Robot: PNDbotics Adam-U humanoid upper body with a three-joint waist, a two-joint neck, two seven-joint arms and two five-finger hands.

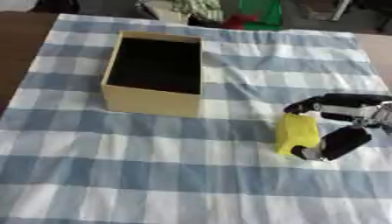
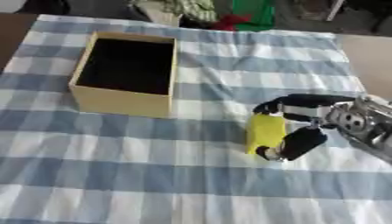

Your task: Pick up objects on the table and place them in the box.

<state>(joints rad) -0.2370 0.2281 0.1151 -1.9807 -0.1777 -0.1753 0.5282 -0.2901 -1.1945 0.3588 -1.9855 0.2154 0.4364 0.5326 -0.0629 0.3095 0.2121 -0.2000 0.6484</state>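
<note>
Yellow block (image 1: 297, 132) is lying on the checked tablecloth (image 1: 153, 175), at about four o'clock from the cardboard box (image 1: 155, 100), whose dark interior is showing nothing inside, so the placing looks entirely ahead. Right hand (image 1: 344, 116) is curling around the block: fingers over its top end, thumb at its lower end.

Right eye view is showing the thumb (image 2: 300, 142) touching the block's lower corner, block unlifted. Left hand is showing nowhere.
</note>
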